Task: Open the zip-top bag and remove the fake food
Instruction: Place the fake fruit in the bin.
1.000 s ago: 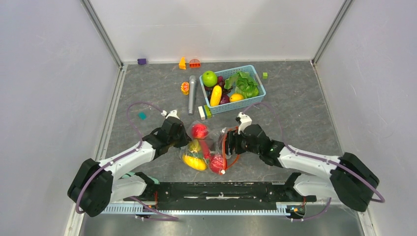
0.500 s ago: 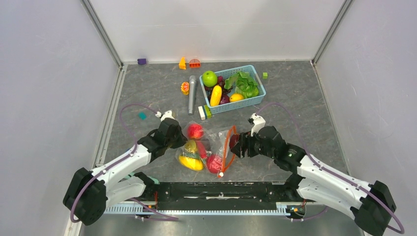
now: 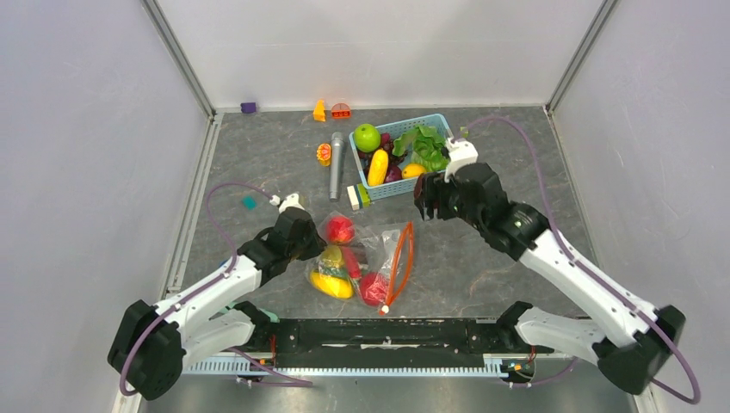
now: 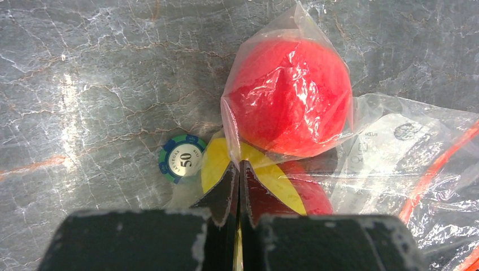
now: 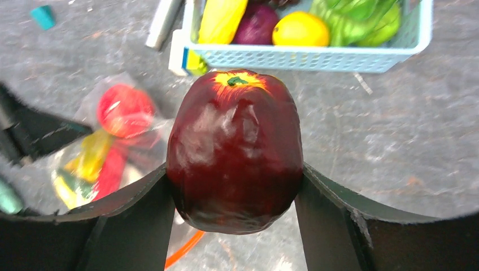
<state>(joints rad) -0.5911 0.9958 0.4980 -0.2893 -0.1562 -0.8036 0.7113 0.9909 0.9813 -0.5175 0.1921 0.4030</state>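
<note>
Right gripper (image 3: pixel 432 198) clasping a dark maroon fruit (image 5: pixel 234 149) beside the basket (image 3: pixel 389 189), upper centre-right, left gripper (image 4: pixel 239 169) pinching the zip-top bag (image 3: pixel 379 249) edge at lower centre, red and yellow fake food (image 3: pixel 342 230) inside

A green-and-blue poker chip (image 4: pixel 182 157) lying on the worktop (image 4: pixel 85 96) bears the number "50" on its white centre, with small curved lettering above it that seems to read "LAS VEGAS". The zip-top bag (image 4: pixel 395 147) carries a round printed mark and fine print, too crinkled to read.
</note>
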